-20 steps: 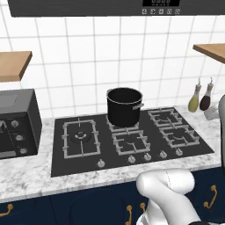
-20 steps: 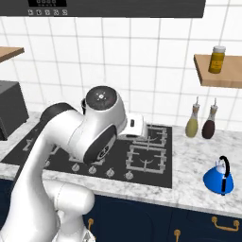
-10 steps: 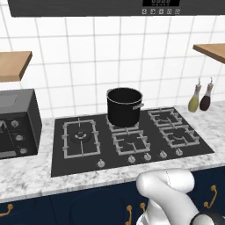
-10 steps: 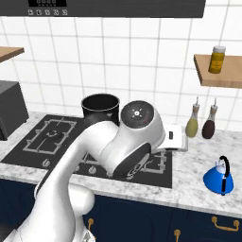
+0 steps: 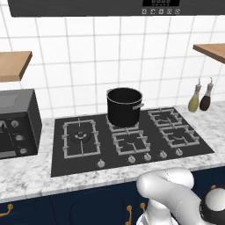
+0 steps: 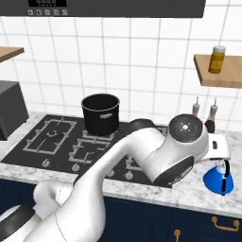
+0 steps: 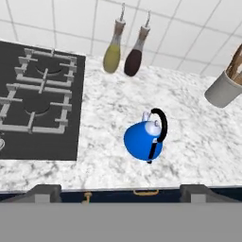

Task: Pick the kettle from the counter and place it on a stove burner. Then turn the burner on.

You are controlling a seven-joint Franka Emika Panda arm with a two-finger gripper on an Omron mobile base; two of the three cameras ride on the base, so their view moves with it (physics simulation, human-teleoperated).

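Note:
The small bright-blue kettle with its black arched handle stands upright on the speckled counter, right of the stove. My gripper is open, fingertips spread wide, well above the kettle and touching nothing. In the right base view my white hand hovers just over the kettle. The largest burner, with its wide square grate, is at the stove's left end and is bare.
A tall black stockpot sits on the back middle burner. Two bottles stand at the wall behind the kettle, and a grey utensil holder stands to its right. Knobs line the stove's front edge. A dark appliance sits left.
The arm has swung from over the stove to the right, carrying the hand above the kettle. Kettle, pot and base have not moved.

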